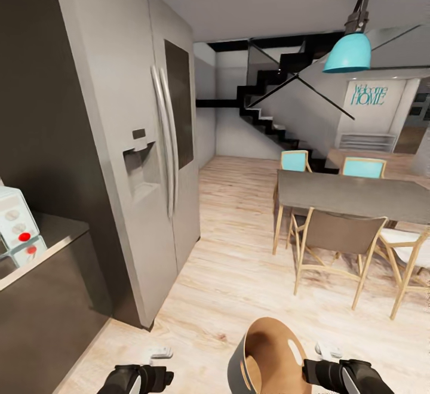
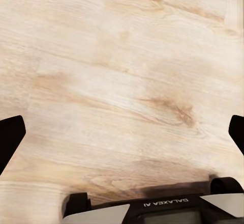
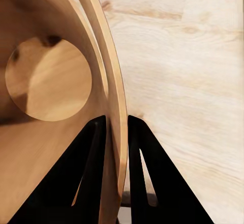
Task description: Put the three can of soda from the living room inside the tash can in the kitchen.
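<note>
while the right gripper (image 3: 117,132) pinches the tash can (image 1: 263,358) wall between its fingers, the left gripper (image 2: 122,132) hangs spread.

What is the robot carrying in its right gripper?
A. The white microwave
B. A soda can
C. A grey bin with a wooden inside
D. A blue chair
C: the right gripper has its fingers closed on the rim of the trash can, one finger inside and one outside.

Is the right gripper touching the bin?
Touching. In the right wrist view the right gripper straddles the wall of the bin, both fingers pressed against it, one inside and one outside.
</note>
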`<state>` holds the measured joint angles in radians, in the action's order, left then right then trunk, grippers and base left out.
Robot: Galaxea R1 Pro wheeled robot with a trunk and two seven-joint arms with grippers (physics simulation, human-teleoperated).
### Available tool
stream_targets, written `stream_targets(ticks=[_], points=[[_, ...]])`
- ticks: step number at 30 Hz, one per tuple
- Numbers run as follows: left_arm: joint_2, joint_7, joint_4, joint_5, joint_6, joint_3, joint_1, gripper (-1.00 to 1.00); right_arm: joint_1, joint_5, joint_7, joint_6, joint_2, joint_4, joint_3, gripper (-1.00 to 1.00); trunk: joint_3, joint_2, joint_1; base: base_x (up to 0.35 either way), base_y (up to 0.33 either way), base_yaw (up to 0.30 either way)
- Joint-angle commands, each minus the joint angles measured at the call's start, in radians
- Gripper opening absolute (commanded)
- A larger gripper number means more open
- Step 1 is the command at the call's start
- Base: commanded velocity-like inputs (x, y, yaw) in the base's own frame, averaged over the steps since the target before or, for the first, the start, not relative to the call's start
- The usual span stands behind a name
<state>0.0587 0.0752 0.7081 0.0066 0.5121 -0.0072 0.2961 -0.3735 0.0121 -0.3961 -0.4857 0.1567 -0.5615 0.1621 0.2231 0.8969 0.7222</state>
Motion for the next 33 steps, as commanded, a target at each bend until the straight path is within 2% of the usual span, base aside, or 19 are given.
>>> stream_targets(ticks=[1, 17, 33], points=[[0.0, 0.0, 0.0, 0.0, 0.0, 0.0, 0.0, 1.0, -0.001, 0.019, -0.005, -0.004, 0.0, -0.001, 0.002, -1.0, 0.0, 0.0, 0.0, 0.0, 0.0, -0.129], [0.0, 0.0, -0.001, 0.001, 0.0, 0.001, 0.0, 1.0, 0.0, 0.025, -0.004, -0.007, -0.002, 0.0, 0.005, -1.0, 0.0, 0.0, 0.0, 0.0, 0.0, -0.148], [0.001, 0.0, -0.001, 0.0, -0.001, 0.0, 0.0, 1.0, -0.001, 0.027, -0.006, -0.007, -0.001, 0.0, 0.007, -1.0, -0.002, 0.0, 0.0, 0.0, 0.0, -0.226]])
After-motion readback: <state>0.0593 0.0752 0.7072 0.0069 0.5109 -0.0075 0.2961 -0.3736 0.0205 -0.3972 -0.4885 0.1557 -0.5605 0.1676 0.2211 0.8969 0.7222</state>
